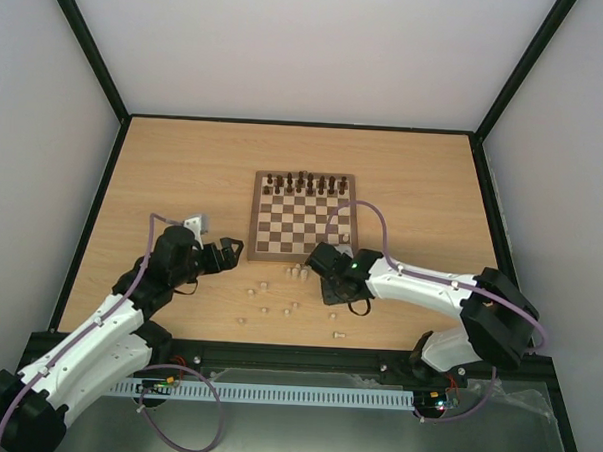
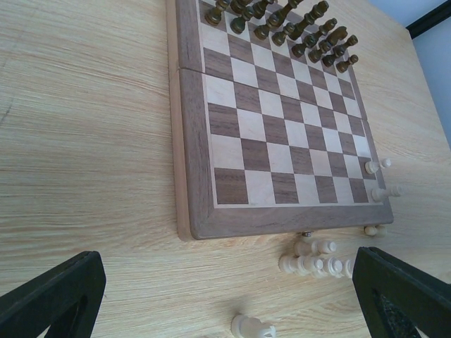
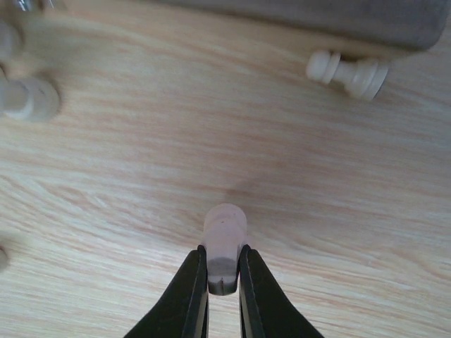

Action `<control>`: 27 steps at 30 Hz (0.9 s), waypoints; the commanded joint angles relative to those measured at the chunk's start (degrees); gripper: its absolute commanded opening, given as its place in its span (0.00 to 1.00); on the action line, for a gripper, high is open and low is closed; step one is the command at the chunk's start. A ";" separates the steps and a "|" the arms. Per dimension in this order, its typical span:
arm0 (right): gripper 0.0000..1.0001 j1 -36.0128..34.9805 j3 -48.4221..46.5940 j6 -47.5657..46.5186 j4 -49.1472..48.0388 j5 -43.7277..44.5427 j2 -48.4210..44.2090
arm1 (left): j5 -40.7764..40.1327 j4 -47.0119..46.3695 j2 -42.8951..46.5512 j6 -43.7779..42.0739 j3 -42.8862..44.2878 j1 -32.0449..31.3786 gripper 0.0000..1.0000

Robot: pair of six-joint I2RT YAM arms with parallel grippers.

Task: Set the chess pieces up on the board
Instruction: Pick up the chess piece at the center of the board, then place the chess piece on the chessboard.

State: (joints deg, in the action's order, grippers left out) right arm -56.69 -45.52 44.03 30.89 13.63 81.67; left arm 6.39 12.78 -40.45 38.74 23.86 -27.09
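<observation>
**A:** What has the right claw (image 3: 224, 271) got?

**B:** It is clenched on one pale piece (image 3: 224, 236). The two fingers pinch one end, and the rounded end sticks out ahead, just above the table (image 1: 184, 171). I cannot tell whether that end is the head or the foot.

**A:** And the left claw (image 1: 228, 251)?

**B:** Released, jaws wide, holding nothing. It hangs off the board's near left corner.

**A:** Where are the other pale pieces (image 2: 313, 264)?

**B:** Most are loose on the table just in front of the board (image 2: 282, 218), several on their sides. One lies right against the board's edge. Two stand on the near right corner squares. The dark pieces (image 1: 303, 184) fill the far two rows.

**A:** How will these handle?

**B:** I'd judge them very light, hard and smooth, so there is no fear of crushing one. But they are round and tiny against the fingers. A lying piece will likely roll when nudged, and a pinch near one end may let it swivel.

**A:** So where should it take hold?

**B:** Across the body above the foot, with the fingers square to the piece's long axis. It should be set down upright, and the foot should touch its square before the fingers let go, since a nudge could knock over its neighbours.
</observation>
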 commanded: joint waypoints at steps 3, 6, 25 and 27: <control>0.05 5.73 -6.03 -5.87 2.16 0.13 -0.96 | 0.07 -0.90 -0.41 -0.70 0.55 -0.24 0.99; 0.05 8.67 -9.16 -9.09 2.06 -0.10 0.44 | -0.01 -0.70 -0.32 -0.71 0.66 -0.24 0.99; 0.06 15.23 -18.80 -16.47 1.69 -0.79 13.95 | -1.20 -0.11 0.77 -0.42 0.42 -0.15 0.99; 0.06 15.55 -18.90 -16.67 1.55 -0.74 14.45 | -1.27 -0.12 0.88 -0.41 0.39 -0.15 0.99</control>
State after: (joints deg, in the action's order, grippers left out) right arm -41.93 -62.96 28.84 30.46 12.47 94.74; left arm 5.74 12.58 -40.25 38.76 23.86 -27.09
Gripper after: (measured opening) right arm 0.090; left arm 0.991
